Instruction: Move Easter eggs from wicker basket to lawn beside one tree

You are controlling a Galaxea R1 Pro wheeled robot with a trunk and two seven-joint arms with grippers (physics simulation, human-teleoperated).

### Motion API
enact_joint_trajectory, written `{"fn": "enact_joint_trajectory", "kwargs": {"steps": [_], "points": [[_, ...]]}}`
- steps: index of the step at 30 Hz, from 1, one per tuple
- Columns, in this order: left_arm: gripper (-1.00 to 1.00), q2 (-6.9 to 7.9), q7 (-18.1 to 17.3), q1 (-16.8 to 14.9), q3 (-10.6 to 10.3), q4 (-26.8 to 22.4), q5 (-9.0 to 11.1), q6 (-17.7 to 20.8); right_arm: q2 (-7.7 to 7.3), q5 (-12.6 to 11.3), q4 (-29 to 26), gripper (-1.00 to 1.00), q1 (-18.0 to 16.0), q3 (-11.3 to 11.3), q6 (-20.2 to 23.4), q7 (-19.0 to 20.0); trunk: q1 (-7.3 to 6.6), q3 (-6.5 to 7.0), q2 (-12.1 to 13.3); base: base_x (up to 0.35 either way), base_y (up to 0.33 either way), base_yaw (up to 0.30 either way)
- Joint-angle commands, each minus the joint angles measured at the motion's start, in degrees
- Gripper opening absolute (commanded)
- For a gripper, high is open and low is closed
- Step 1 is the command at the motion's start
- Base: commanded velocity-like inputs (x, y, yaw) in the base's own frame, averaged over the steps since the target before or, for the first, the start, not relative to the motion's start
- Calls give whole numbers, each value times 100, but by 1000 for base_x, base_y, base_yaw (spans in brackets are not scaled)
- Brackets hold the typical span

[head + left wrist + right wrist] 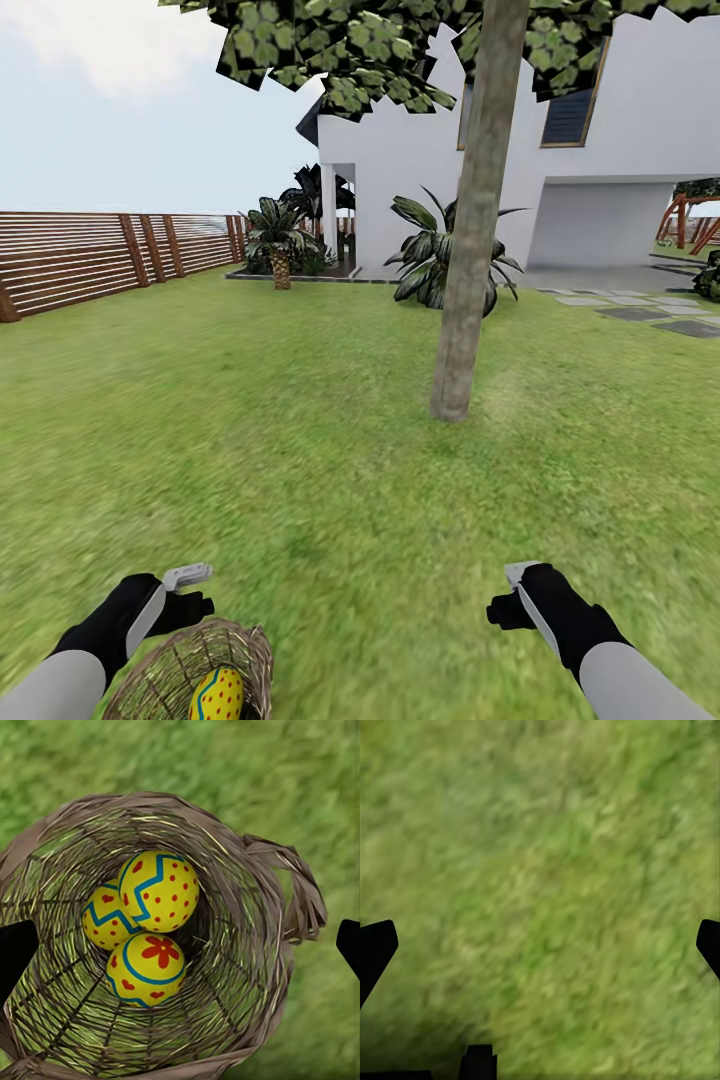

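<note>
The wicker basket (195,670) hangs above the lawn (300,480) at the bottom left of the head view, one painted yellow egg (218,695) showing inside. The left wrist view looks straight down into the basket (247,967), where three Easter eggs lie together: one with red dots (159,890), one with a zigzag (105,919), one with a red flower (147,969). My left gripper (190,592) hangs open above the basket, its fingertips (15,952) wide apart. My right gripper (512,595) is open over bare grass (540,885). The tree (470,250) with a grey-brown trunk stands ahead.
A brown slat fence (90,255) closes the left side. A white house (560,150) stands behind the tree, with spiky palm-like plants (430,255) at its base and grey stepping stones (650,312) at the right. Open grass lies between me and the trunk.
</note>
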Motion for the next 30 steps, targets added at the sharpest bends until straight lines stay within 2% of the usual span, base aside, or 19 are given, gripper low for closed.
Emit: {"fn": "enact_joint_trajectory", "kwargs": {"steps": [1, 30], "points": [[100, -2, -17, -2, 27, -8, 4, 33, -6, 53, -9, 100, -4, 28, 30, 46, 22, -25, -45, 0, 0, 0], [100, -38, -8, -2, 27, -8, -5, 51, 2, 46, -8, 100, -2, 19, 24, 51, 659, -545, -1208, 0, 0, 0]]}}
